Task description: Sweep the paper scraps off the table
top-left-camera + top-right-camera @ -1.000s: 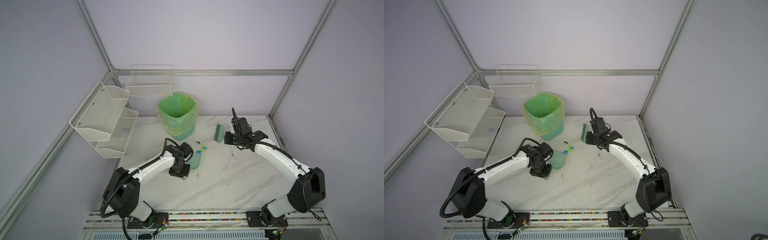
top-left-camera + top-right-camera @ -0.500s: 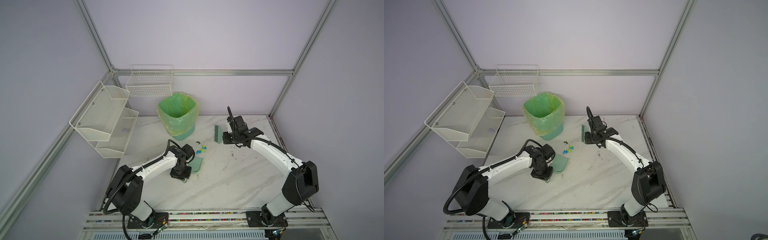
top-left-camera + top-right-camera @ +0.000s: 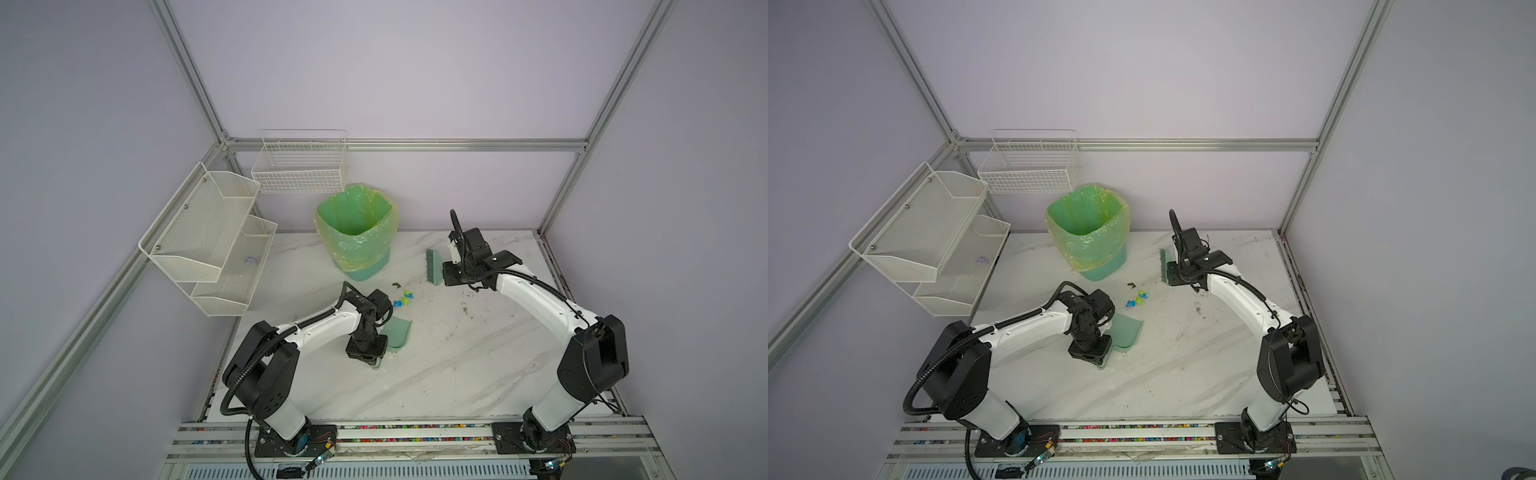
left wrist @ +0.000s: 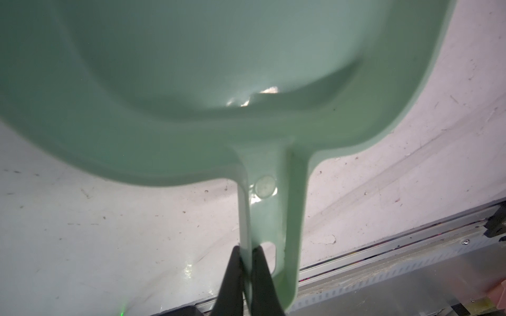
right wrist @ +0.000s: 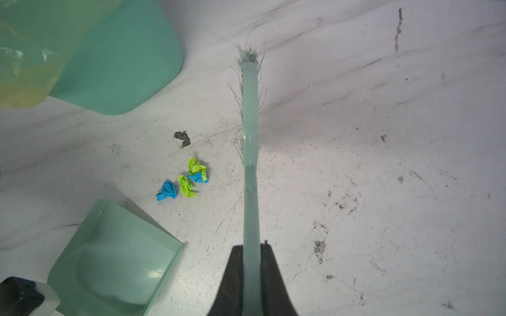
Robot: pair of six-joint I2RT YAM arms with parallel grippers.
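On the table, the scraps lay bunched between the dustpan, its handle pinched in the left gripper with its mouth toward them, and the brush, clamped in the right gripper, seemingly poised to sweep them in.

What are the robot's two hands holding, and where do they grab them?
The left gripper pinches the green dustpan by one side edge of its handle, near the end. The right gripper grips the brush by its handle.
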